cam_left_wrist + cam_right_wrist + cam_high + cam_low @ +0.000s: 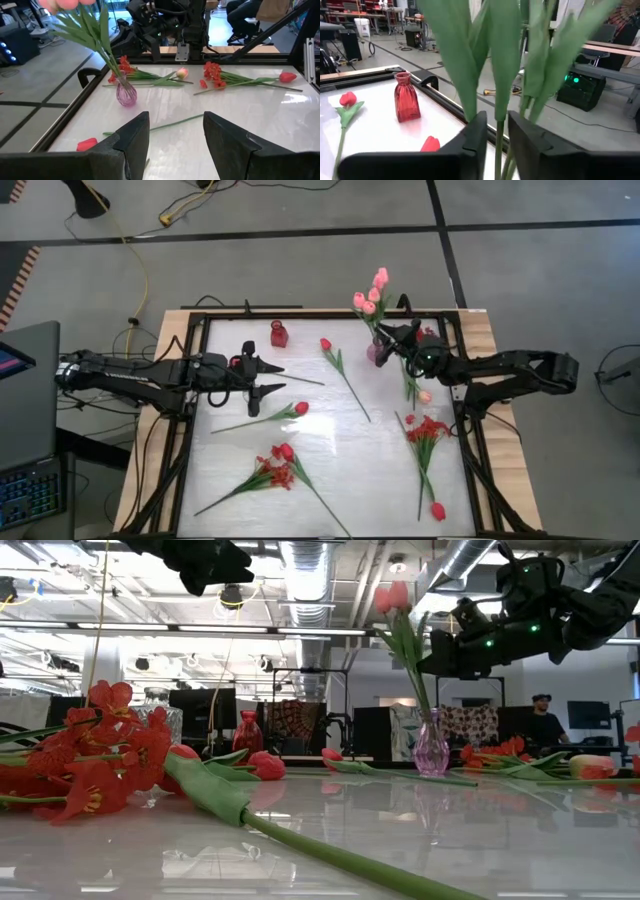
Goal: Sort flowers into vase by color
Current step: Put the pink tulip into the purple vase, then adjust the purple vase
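my right end effector (398,340) is hanging at the far right of the desk (330,450), just beside the pink vase (375,352). its fingers (472,140) are opening slightly, with a green stem (499,135) of the pink tulips (369,293) loose between them, which are standing in that vase and leaning outward over the far edge.

my left end effector (268,377) is hovering over the left part of the desk, with its fingers (131,137) spread and gripping nothing. a thin stem (170,124) is lying on the desk just in front of it.

the red vase (279,334) is standing empty near the far edge, well apart from the pink one. red tulips are lying flat: one (343,374) in the middle, one (268,415) near my left end effector. a red bunch (272,473) is lying at the near left. on the right side, a red spray (427,438) and another red tulip (437,510) are lying near the edge, and one pale tulip (424,395) is lying just beside my right arm.
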